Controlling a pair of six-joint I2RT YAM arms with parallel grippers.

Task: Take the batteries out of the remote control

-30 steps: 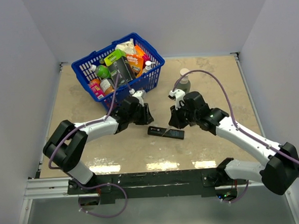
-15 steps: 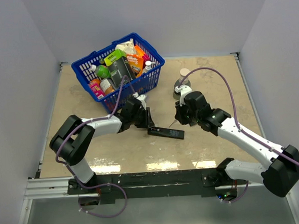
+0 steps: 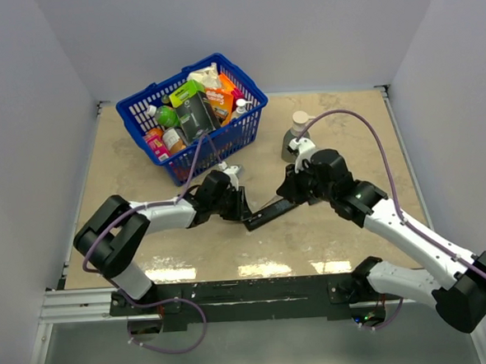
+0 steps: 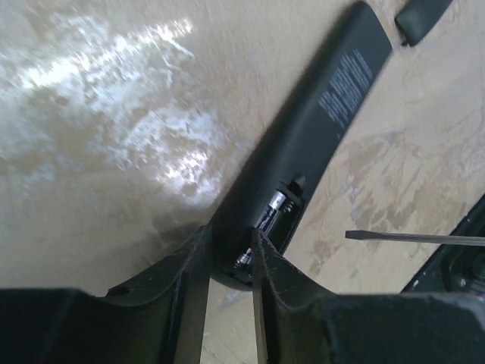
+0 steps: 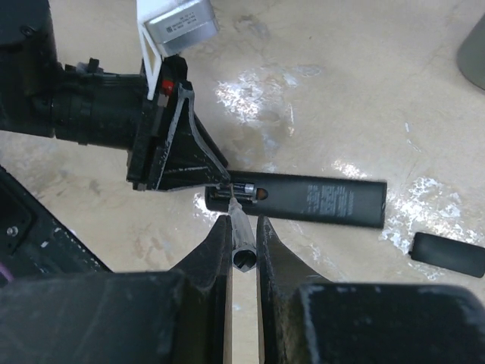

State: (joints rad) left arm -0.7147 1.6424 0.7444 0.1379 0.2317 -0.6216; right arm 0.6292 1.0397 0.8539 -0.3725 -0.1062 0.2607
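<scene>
1. The remote control (image 3: pixel 266 216) lies on the bench (image 3: pixel 148 245) with its slot face up, between my two hands.
2. The batteries (image 4: pixel 271 208) sit in the open slot at the end of the remote control nearest my left hand. I see silvery metal there.
3. My left hand (image 3: pixel 243 210) is at that slot end. Its fingers (image 4: pixel 189 265) stand narrowly apart, one against the remote control's outer long edge and the other over the slot. I cannot tell whether they clamp anything.
4. My right hand (image 3: pixel 282 199) is together, clamped on a thin pointed tool (image 5: pixel 241 235). The tip is in the air, short of the slot.
5. The black cover piece (image 5: pixel 447 254) lies near the remote control's plain end, apart from it.
6. A blue basket (image 3: pixel 248 130) of packets stands well beyond the remote control, on the left arm's side. A small grey bottle (image 3: pixel 295 142) stands beyond it on the right arm's side.
</scene>
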